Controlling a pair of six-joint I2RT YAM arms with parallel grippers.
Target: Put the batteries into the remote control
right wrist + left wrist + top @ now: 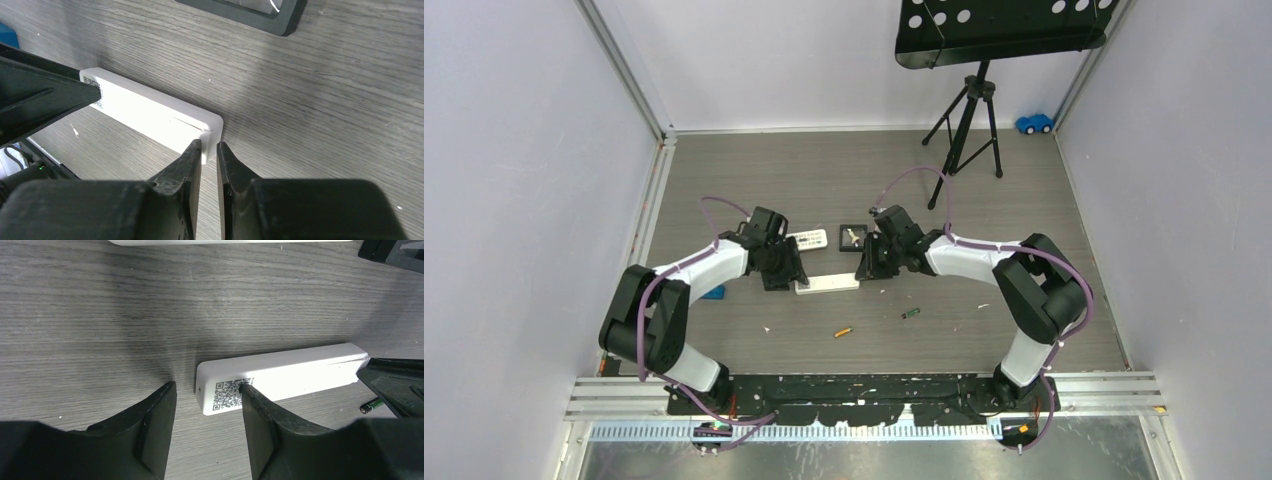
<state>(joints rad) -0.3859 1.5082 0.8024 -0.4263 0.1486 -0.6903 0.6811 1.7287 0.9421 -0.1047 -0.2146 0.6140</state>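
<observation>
A robotics lab test cell: plain pale grey panel walls (524,150) held in silver aluminium frame posts (627,75) box in a grey wood-grain bench (824,170). A white-and-black left robot arm (709,265) and its right twin (969,255), trailing purple cables, are bolted to a black base rail (864,385) at the near edge. A black perforated tripod stand (1004,30) sits far right.

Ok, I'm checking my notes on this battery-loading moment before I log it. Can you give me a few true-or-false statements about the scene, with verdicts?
1. The remote control lies flat with its QR-code side up. True.
2. The left end effector is clamped around a battery. False: its fingers stand apart and hold nothing.
3. An orange battery and a green-and-black battery lie loose on the table. True.
4. The right end effector holds the orange battery. False: its tips are at the end of the remote control, and that battery lies on the table.
</observation>
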